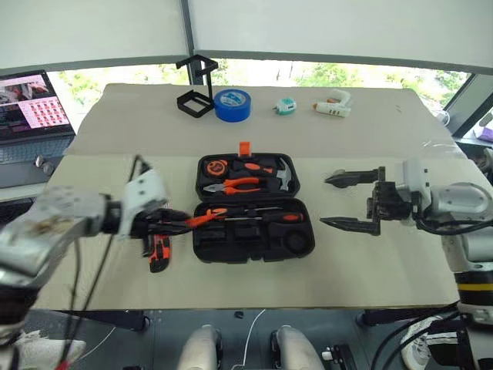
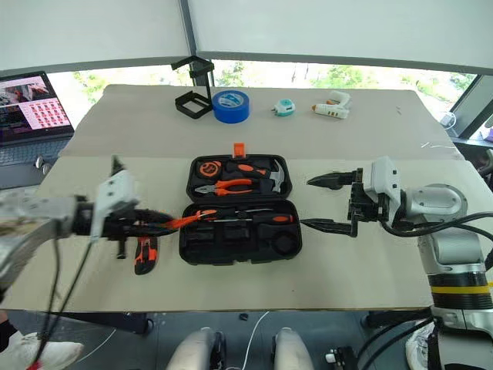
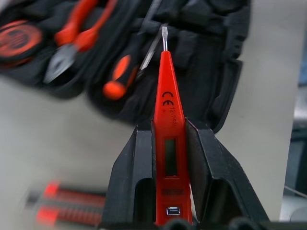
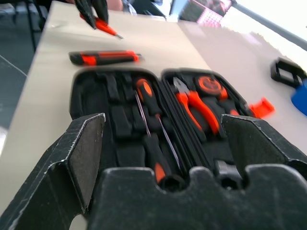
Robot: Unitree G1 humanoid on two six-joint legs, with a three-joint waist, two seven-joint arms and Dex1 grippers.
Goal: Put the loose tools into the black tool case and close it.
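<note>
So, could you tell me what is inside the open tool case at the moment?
The tool case holds pliers, a tape measure, a hammer and two screwdrivers. Several moulded slots look empty; their depths are too dark to tell.

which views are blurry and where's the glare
Left wrist view: slim orange tester pen sharp, open black plastic tool case behind it blurred. Right wrist view: right tool's fingers sharp, case behind them soft, table glare far side. Eye views: bright windows behind the table.
</note>
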